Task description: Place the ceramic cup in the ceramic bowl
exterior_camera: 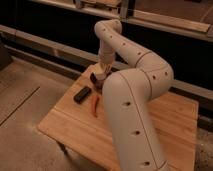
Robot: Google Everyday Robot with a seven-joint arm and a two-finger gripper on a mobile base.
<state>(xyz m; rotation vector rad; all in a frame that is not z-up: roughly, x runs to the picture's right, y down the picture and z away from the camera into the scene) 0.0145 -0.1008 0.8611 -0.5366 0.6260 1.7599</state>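
The ceramic bowl [98, 82], dark maroon, stands near the far left edge of the wooden table [165, 125]. My gripper [103, 70] hangs straight down at the end of the white arm [131, 100], just above the bowl. The ceramic cup [95, 76] shows as a small cream-white patch right under the gripper, at the bowl's mouth. I cannot tell whether it rests in the bowl or is still held. The arm's thick forearm hides the table behind and to the right of the bowl.
A black rectangular block [82, 94] lies on the table left of the bowl. A thin red-orange object [95, 105] lies in front of the bowl. A dark counter front with a metal rail [45, 47] runs behind the table. Concrete floor lies to the left.
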